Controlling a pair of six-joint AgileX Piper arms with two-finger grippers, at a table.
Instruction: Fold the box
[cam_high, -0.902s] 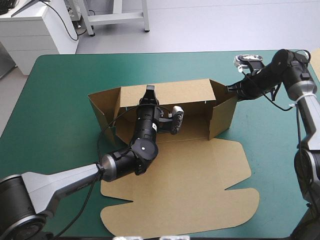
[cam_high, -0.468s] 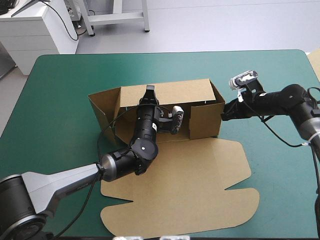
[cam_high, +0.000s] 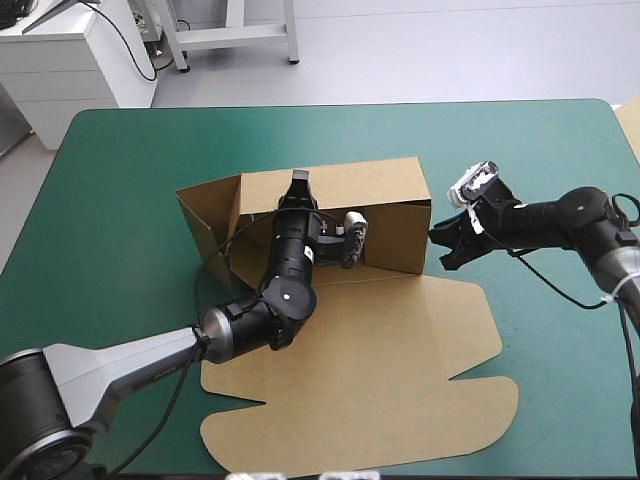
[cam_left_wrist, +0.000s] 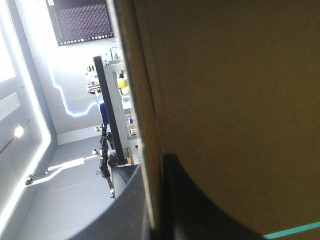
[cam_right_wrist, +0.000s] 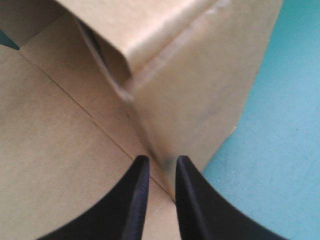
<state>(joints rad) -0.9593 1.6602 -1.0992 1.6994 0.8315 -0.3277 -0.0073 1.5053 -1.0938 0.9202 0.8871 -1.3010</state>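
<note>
Nothing can be read in any view: no writing, label, brand, number or sign. The box (cam_high: 340, 185) shows only plain brown board.
</note>
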